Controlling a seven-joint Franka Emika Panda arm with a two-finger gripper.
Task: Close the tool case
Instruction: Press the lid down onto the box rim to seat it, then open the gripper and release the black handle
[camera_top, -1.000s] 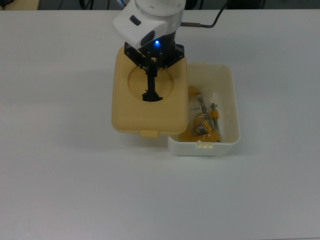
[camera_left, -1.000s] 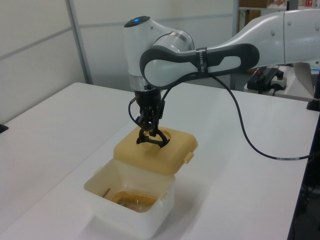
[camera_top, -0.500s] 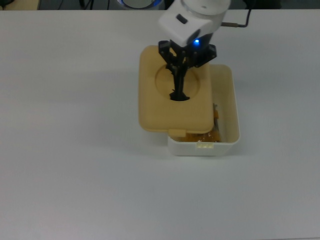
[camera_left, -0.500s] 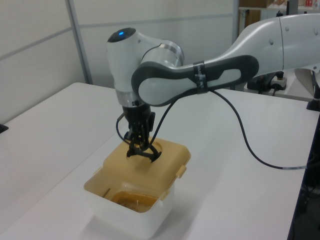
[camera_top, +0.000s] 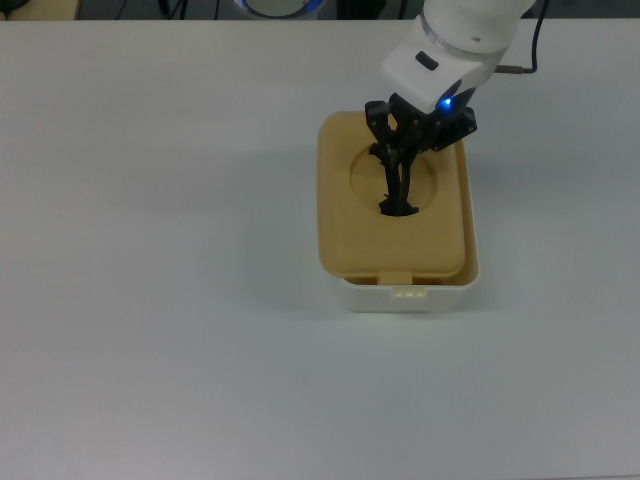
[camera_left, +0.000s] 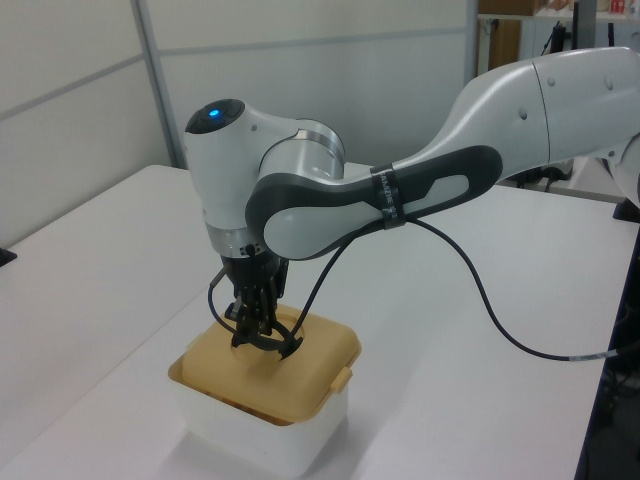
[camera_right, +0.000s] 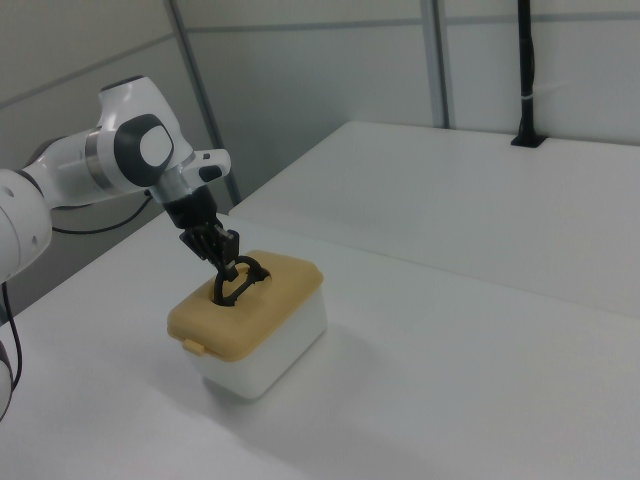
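The white table (camera_top: 150, 300) carries one thing, the tool case, standing toward three o'clock from the middle of the top view. Its white box (camera_top: 410, 297) has its long axis running twelve to six in the top view, and the tan lid (camera_top: 345, 235) lies over it on the same axis.

The fit is the relation that matters. In the top view the lid covers nearly the whole box, but its left edge overhangs the box toward nine o'clock, while a thin strip of white rim shows at three and at six. By my reading the lid needs a small shift toward three o'clock before it can drop square onto the rim. In the left view the lid looks slightly tilted, not seated flat.

The gripper (camera_top: 398, 185) hangs from the arm (camera_left: 430, 185), which comes in from about one o'clock in the top view. Its fingers are clamped on the black handle (camera_right: 243, 281) in the lid's round recess (camera_top: 365, 180).

The lid's small latch tab (camera_top: 395, 277) points to six o'clock, just above the box's front catch (camera_top: 410, 292).
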